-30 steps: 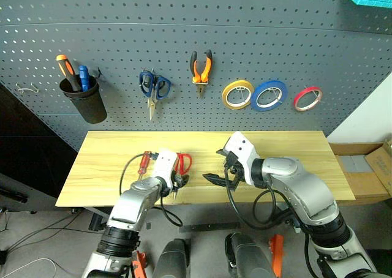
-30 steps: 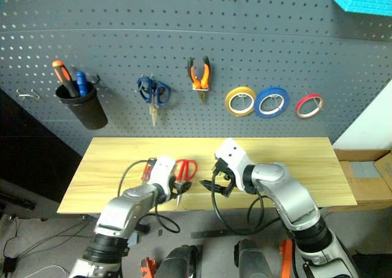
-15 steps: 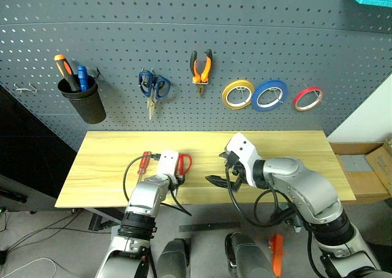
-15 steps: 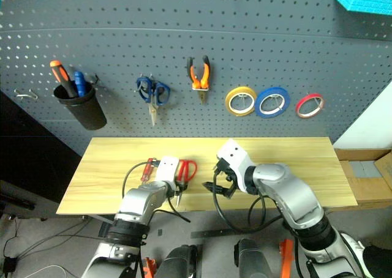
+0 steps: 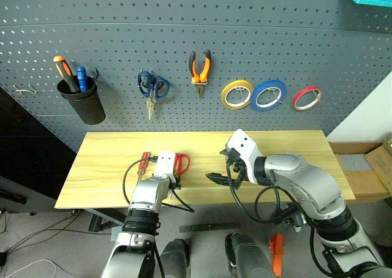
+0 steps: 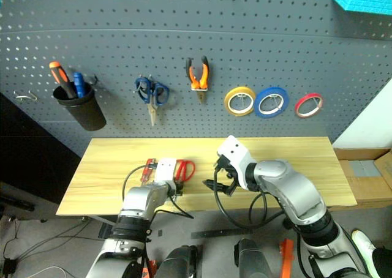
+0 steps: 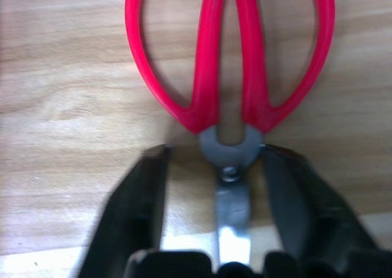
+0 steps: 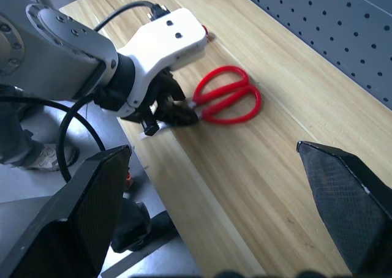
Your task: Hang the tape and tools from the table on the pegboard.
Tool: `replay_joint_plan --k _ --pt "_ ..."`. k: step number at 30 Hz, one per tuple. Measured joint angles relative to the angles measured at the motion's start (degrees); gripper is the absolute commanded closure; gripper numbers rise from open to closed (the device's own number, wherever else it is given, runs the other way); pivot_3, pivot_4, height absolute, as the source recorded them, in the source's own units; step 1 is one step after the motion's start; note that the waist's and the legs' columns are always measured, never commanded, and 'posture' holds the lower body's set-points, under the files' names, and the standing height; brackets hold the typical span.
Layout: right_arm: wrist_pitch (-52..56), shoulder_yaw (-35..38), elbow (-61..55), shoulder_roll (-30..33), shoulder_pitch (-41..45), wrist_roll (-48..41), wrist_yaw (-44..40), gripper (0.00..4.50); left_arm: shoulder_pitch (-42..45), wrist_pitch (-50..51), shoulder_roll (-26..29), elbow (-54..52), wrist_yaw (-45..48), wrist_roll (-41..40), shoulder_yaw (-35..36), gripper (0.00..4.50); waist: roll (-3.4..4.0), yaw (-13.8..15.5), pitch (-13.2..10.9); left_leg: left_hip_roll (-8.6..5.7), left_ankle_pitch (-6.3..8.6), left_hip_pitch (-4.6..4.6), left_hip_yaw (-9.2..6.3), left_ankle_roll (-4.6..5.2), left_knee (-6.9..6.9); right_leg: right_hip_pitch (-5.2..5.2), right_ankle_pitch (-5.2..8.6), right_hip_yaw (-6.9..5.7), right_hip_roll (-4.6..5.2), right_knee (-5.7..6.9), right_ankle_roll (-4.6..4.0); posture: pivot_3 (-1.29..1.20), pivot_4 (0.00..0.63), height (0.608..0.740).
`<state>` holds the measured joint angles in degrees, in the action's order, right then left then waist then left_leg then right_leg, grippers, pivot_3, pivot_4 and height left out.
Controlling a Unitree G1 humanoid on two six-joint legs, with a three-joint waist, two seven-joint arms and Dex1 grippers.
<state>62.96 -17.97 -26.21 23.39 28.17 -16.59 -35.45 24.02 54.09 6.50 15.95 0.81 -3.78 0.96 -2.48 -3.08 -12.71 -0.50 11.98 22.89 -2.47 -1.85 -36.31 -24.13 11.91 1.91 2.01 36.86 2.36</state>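
Straddling the pivot of the red-handled scissors (image 7: 229, 76), the left gripper (image 7: 228, 226) has one black finger on each side of the blade shank, jaws drawn in close around it. The wrist view shows thin strips of bare wood between fingers (image 7: 142, 210) and steel, so full pinch cannot be confirmed; read as closing, not yet clamped.

Long axis of the scissors runs straight on from the gripper's own pointing line: blades back under the wrist, red loops directly ahead, lying flat on the table (image 5: 288, 152).

Just beside the left gripper, on its outer side, lies the red-handled screwdriver (image 5: 143, 163), roughly parallel.

Right gripper (image 5: 214, 178) hovers well off to the inner side, fingers spread wide, holding nothing. Left arm is clearly the nearer one.

Farther ahead, the pegboard (image 5: 306, 39) already carries the pliers (image 5: 201, 68) and the red tape (image 5: 307, 98).

Judgement: the lift depends on a grip centred at the pivot; the handle end is heavier and may droop.
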Motion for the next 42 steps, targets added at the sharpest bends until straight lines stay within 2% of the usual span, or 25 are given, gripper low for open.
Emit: replay_joint_plan --k 1,12,18,25,35,42 --pt "0.12 0.00 0.00 0.00 0.00 -0.09 0.15 0.00 -0.10 -0.80 0.04 0.15 0.14 0.03 -0.14 3.50 0.00 0.00 0.00 0.00 0.00 0.00 0.00 0.00 0.00 0.00 0.00 0.00 0.00 0.00 0.00 -0.11 0.181 0.740" --pt "0.31 1.06 -0.11 0.79 0.27 -0.51 1.90 0.00 -8.11 -12.74 2.05 -3.70 6.78 -0.27 -1.29 3.49 0.00 -0.27 0.00 0.03 0.01 0.04 0.10 0.00 0.02 -0.07 0.00 0.08 0.00 -0.04 0.00 -0.12 0.175 0.740" --pt "-3.29 2.19 -3.65 2.35 0.19 -0.52 1.66 0.00 -15.10 -20.50 5.42 -14.87 7.44 -0.20 1.30 3.49 0.00 -0.32 0.00 0.05 0.01 0.08 0.13 0.00 0.10 -0.14 0.00 0.10 0.00 -0.09 -0.01 -0.11 0.171 0.740" --pt "-16.50 2.52 -6.21 3.58 -1.39 -0.24 -1.19 0.00 -20.31 -31.98 7.29 -28.62 9.64 -1.11 4.33 3.49 0.00 -0.27 0.00 0.06 0.02 0.08 0.19 0.00 0.15 -0.12 0.01 0.13 0.01 -0.19 0.00 -0.09 0.157 0.740" --pt "-21.20 3.60 -2.39 2.21 0.80 -0.52 -1.76 0.00 -19.85 -37.93 9.16 -39.18 7.25 3.15 4.38 3.49 -0.01 -0.10 0.00 0.06 0.02 0.07 0.21 0.01 0.16 -0.12 0.00 0.15 -0.01 -0.17 0.00 -0.06 0.153 0.740" --pt "-21.73 3.66 -0.88 1.39 1.74 -0.51 -1.95 0.00 -17.32 -39.17 9.23 -39.09 6.95 4.07 4.58 3.49 -0.02 -0.06 0.00 0.05 0.02 0.06 0.21 0.02 0.14 -0.12 0.00 0.13 -0.02 -0.13 0.00 -0.06 0.151 0.740"
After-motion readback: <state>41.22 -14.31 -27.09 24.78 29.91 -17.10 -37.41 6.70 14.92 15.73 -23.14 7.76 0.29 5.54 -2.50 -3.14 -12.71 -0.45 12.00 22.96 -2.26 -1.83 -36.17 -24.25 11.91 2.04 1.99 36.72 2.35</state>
